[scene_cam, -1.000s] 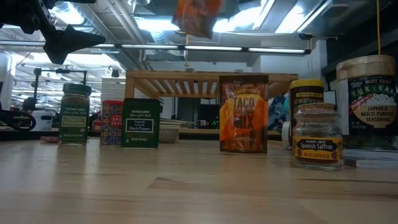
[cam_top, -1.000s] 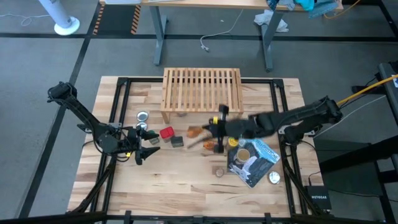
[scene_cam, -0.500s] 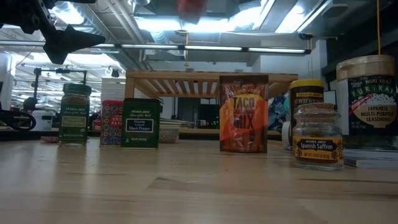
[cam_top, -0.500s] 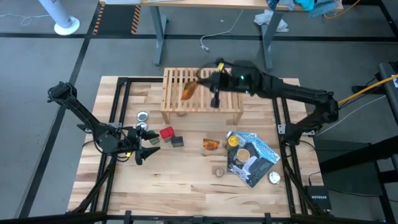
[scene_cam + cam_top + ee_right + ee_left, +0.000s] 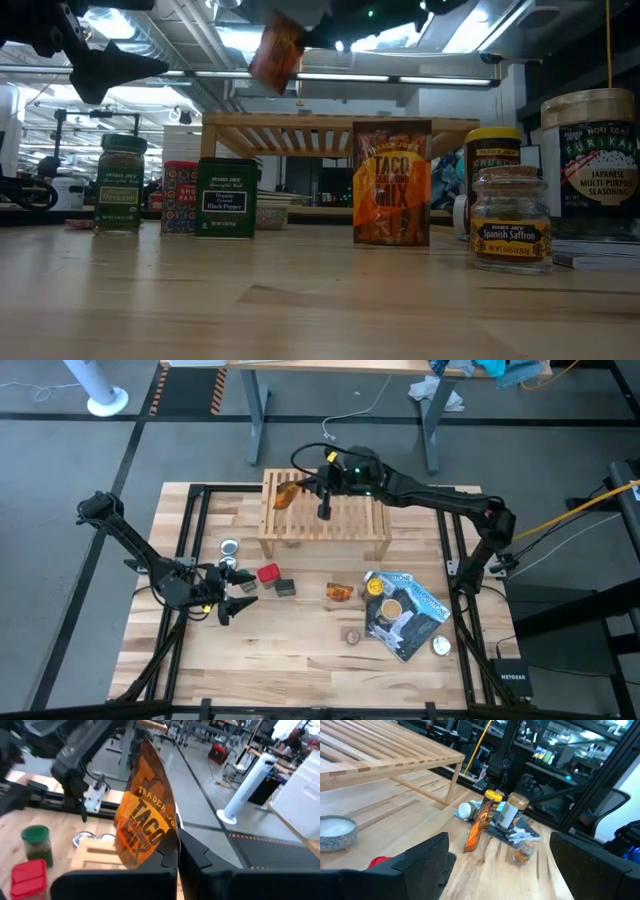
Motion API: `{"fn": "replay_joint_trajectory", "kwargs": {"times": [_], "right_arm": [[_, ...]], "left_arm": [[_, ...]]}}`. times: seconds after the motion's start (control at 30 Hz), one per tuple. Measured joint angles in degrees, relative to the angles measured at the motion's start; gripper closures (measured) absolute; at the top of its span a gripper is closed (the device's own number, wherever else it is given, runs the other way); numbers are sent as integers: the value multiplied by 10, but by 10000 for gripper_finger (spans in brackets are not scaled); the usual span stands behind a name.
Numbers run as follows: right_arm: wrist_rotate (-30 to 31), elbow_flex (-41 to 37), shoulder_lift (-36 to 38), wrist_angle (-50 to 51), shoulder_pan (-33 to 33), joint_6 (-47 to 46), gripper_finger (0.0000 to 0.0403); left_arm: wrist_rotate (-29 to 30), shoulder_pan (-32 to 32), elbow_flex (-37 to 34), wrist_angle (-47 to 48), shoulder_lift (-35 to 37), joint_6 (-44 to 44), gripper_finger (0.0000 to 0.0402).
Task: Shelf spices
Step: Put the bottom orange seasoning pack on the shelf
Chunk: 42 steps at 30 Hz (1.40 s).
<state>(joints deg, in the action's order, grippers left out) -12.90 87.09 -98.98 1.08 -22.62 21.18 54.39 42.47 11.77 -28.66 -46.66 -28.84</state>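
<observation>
Holding a taco packet [image 5: 285, 497] pinched in my right gripper [image 5: 303, 490] — the shelf [image 5: 325, 525] lies directly below; left gripper [image 5: 232, 603] gapes empty.

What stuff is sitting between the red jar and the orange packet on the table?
From above, one thing: the dark tin, right beside the red jar. After it, bare wood up to the orange packet.
</observation>
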Motion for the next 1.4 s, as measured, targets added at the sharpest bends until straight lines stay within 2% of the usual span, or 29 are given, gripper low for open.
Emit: {"fn": "replay_joint_trajectory", "kwargs": {"times": [0.13, 0.33, 0.8, 0.97, 1.2, 1.4], "right_arm": [[14, 0, -19, -1, -4, 0, 402], [68, 0, -26, -13, -4, 3, 402], [76, 0, -29, -13, -3, 1, 402], [18, 0, -59, -22, -3, -29, 402], [39, 0, -88, -64, -3, -29, 402], [89, 8, -87, -66, -3, -14, 402]], "left_arm": [[0, 0, 0, 11, 0, -6, 61], [0, 0, 0, 12, 0, -10, 61], [0, 0, 0, 11, 0, -14, 61], [0, 0, 0, 10, 0, -16, 61], [0, 0, 0, 14, 0, -23, 61], [0, 0, 0, 16, 0, -23, 61]]}}
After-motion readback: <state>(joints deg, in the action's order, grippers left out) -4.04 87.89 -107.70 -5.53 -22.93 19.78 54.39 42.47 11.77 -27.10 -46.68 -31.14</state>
